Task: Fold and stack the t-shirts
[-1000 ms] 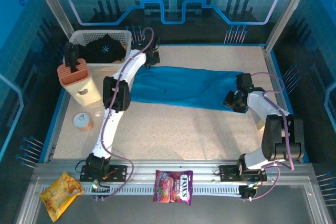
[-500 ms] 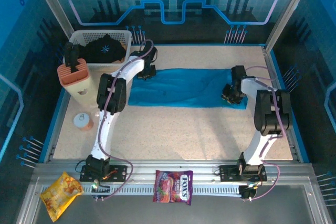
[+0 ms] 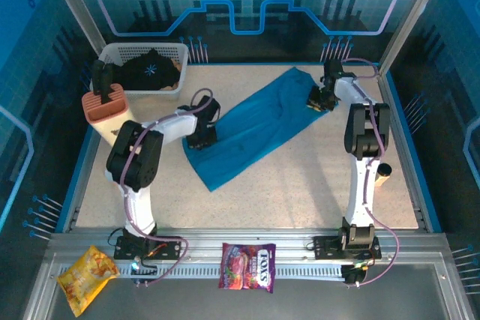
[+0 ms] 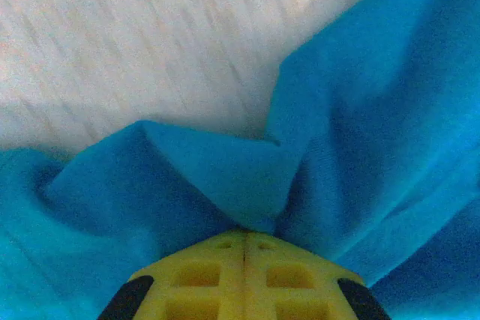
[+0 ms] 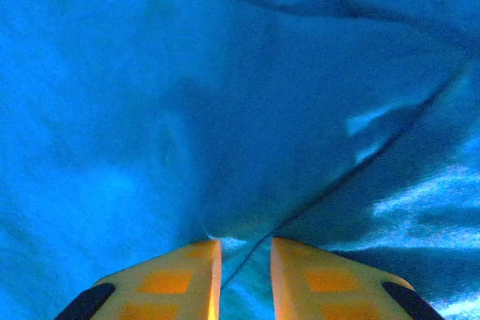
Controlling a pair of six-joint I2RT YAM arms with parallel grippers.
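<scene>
The teal-blue t-shirt (image 3: 255, 129) lies as a long folded strip, slanting from the table's middle left up to the far right. My left gripper (image 3: 201, 130) sits at its near-left edge; in the left wrist view its yellow fingers (image 4: 202, 275) are pressed together, with a pinch of teal cloth (image 4: 225, 177) at the tips of the left gripper (image 4: 244, 231). My right gripper (image 3: 319, 100) is open at the far-right end. In the right wrist view the right gripper (image 5: 244, 249) has a fold of teal cloth (image 5: 187, 95) in its narrow gap. The black t-shirt (image 3: 150, 70) with the pale starburst lies in the basket.
The white plastic basket (image 3: 142, 90) stands at the far left, an orange-topped container (image 3: 103, 104) just in front of it. A small tan cylinder (image 3: 383, 173) stands by the right arm. Two snack packets (image 3: 246, 266) (image 3: 85, 278) lie on the near rail.
The teal shirt has swung from lying straight across the table to a diagonal. My right gripper carried its end to the far right; my left gripper drew its end nearer.
</scene>
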